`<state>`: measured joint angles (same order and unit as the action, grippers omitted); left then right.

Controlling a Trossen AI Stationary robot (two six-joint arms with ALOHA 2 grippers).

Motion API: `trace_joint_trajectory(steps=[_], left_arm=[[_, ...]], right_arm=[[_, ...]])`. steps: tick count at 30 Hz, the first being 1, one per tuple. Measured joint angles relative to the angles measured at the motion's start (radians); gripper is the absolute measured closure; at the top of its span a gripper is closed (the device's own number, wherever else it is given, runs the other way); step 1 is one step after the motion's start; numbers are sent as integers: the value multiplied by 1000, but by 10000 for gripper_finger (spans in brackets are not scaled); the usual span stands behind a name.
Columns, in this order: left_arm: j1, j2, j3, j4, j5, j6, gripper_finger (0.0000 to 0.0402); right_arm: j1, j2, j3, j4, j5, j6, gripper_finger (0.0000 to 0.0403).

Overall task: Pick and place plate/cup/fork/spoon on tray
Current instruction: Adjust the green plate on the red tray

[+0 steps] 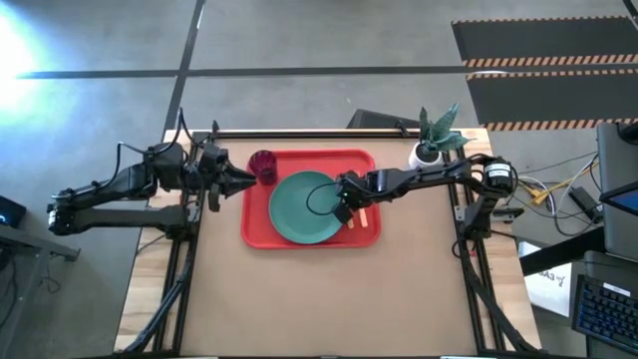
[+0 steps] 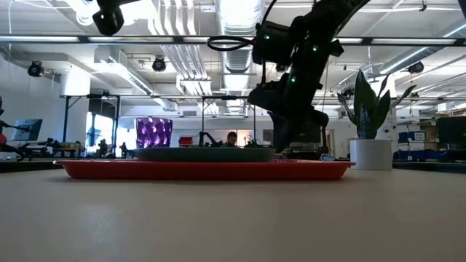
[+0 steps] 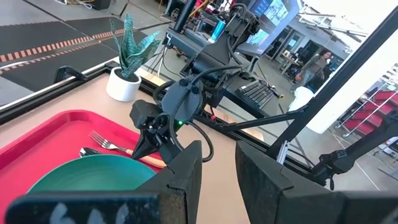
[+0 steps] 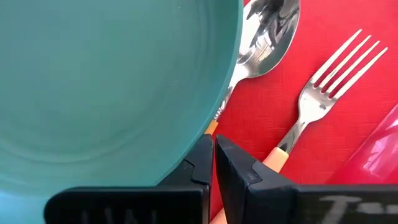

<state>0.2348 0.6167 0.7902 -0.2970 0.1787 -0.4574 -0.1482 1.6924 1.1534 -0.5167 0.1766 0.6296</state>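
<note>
The red tray lies mid-table. On it rest the teal plate, the purple cup upright at its far left corner, and the spoon and fork side by side, right of the plate. My right gripper is shut and points down at the plate's right rim, its tips low over the spoon's orange handle. My left gripper is open and empty at the tray's left edge, near the cup. My right gripper's shut fingertips stand right over the start of the spoon's orange handle, coming from above. The fingers hide the spot, so I cannot tell whether they touch it. The spoon lies flat on the tray beside the plate's rim.
A white pot with a green plant stands at the table's far right, just behind my right arm. Bare tabletop stretches from the tray to the near edge.
</note>
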Motion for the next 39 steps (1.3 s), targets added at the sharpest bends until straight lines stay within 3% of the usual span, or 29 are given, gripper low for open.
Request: trace_joint_trajectory(steps=[14,24,39], left_arm=[[0,2,-3,0,0,2,322],[0,5,-9,-2,0,0,322],[0,12,-10,-3,0,1,322]], right_arm=[[6,0,0,139,10,42,394],[6,-11,-1,-12,63,41,394],[34,53,-35,89,84,122,394]])
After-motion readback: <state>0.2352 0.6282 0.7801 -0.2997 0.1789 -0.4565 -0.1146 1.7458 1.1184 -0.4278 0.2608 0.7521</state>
